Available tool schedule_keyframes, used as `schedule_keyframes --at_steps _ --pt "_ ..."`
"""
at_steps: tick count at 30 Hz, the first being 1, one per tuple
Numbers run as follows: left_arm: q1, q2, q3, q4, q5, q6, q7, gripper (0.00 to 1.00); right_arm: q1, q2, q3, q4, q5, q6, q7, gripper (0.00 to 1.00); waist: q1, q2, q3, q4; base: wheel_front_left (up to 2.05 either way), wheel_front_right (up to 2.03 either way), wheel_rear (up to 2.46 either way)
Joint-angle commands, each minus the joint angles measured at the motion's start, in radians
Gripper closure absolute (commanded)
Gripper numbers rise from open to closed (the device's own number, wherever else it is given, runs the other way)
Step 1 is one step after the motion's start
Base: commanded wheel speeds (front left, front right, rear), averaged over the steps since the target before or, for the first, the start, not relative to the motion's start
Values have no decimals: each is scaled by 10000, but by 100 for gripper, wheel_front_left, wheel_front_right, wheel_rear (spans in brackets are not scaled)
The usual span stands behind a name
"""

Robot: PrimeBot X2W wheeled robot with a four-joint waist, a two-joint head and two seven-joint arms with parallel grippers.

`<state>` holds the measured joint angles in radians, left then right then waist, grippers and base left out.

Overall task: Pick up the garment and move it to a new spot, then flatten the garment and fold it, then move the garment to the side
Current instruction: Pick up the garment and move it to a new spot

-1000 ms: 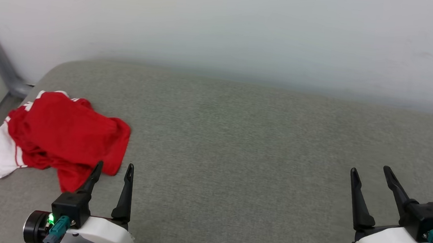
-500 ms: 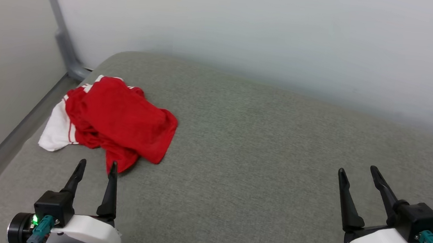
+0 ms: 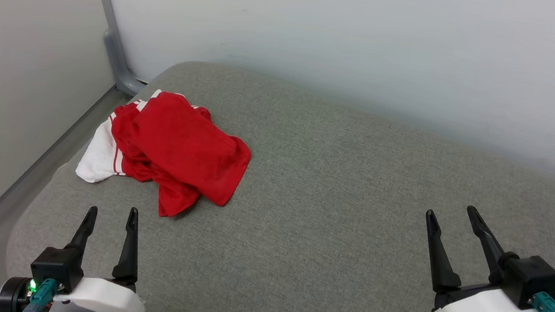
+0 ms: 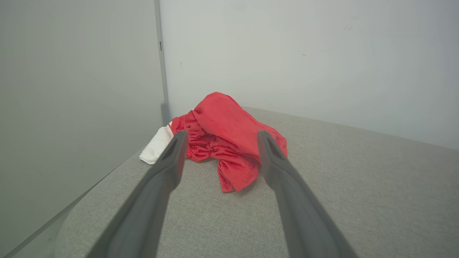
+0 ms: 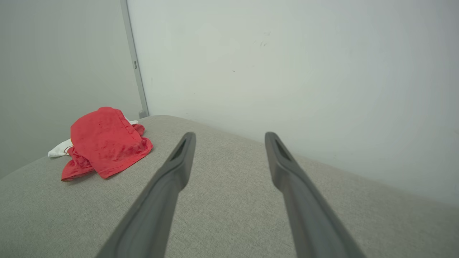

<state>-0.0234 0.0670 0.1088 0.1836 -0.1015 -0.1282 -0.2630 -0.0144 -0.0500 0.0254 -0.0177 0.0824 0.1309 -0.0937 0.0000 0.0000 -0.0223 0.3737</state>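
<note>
A pale side panel (image 3: 20,53) fills the far left. A grey rail (image 3: 29,174) slopes along its foot. The panel meets the back wall (image 3: 368,38) at a corner, where a grey upright post (image 3: 110,31) comes down to a rounded foot just behind the work surface. That surface is a wide grey pad (image 3: 342,222) of woven cloth with rounded corners. It stretches across the scene to the right edge, and its far side lies along the plain, pale back wall.

The garment (image 3: 183,142) lies in a crumpled heap on the pad near the far left corner, close to the foot of the post. Its red body is bunched and folded over itself. A white sleeve (image 3: 96,163) with red stripes sticks out on the left, towards the pad's edge. A narrow red flap trails towards the robot.

The left gripper (image 3: 113,209) sits at the lower left, over the pad's near left corner. Its jaws are spread and hold nothing. The fingers point at the heap, near the trailing flap but apart from it. In the left wrist view the red cloth lies between and beyond the two fingers.

The right gripper (image 3: 450,210) is far to the right, over bare pad and well apart from the garment. Its jaws are also spread and hold nothing.
</note>
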Motion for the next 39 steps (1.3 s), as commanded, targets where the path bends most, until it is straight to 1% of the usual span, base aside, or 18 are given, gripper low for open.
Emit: schedule_keyframes --at_steps 1,7,11,14,17,20,24,30,33,37,39 --pt "-1 22 37 4 -33 -11 -25 0 -62 -5 5 -22 22 -3 -42 0 0 0 3 3 0 0 0" --pt "-168 31 98 145 -98 -16 -25 0 -118 -5 32 -74 -2 -3 22 0 0 0 74 -38 0 0 0" --pt "-818 202 51 452 -413 -25 -25 0 -277 -5 -70 -310 -159 -3 179 0 0 0 508 -81 0 0 0" --pt "-1490 567 -11 877 -738 -27 -4 0 -523 -7 -113 -513 -347 -3 334 0 0 0 1050 -222 0 0 0" --pt "-2469 1057 -57 1358 -1166 -29 247 0 -844 -5 -189 -750 -565 -3 478 0 0 0 1654 -421 0 0 0" --pt "-3335 1509 -274 1835 -1696 -21 716 0 -1157 -7 -299 -920 -812 -3 584 0 0 0 2258 -645 0 0 0" --pt "-4534 2214 -714 2444 -2690 -20 1592 0 -1572 -5 -366 -1152 -1108 -3 753 0 0 0 3072 -993 0 0 0" --pt "-5984 3425 -1504 3638 -4332 -21 3252 0 -2108 -7 -373 -1464 -1258 -3 863 0 0 0 4187 -1498 0 0 0" --pt "-6544 3940 -1865 4357 -5065 -21 4151 0 -2306 -7 -373 -1546 -1330 -3 875 0 0 0 4616 -1672 0 0 0" --pt "-7042 4556 -2399 5331 -5746 -21 5514 0 -2474 -7 -337 -1544 -1351 -3 866 0 0 0 5037 -1849 0 0 0" --pt "-7204 4700 -2590 5977 -5970 -20 6319 0 -2549 -7 -318 -1517 -1296 -3 831 0 0 0 5162 -1911 0 0 0"
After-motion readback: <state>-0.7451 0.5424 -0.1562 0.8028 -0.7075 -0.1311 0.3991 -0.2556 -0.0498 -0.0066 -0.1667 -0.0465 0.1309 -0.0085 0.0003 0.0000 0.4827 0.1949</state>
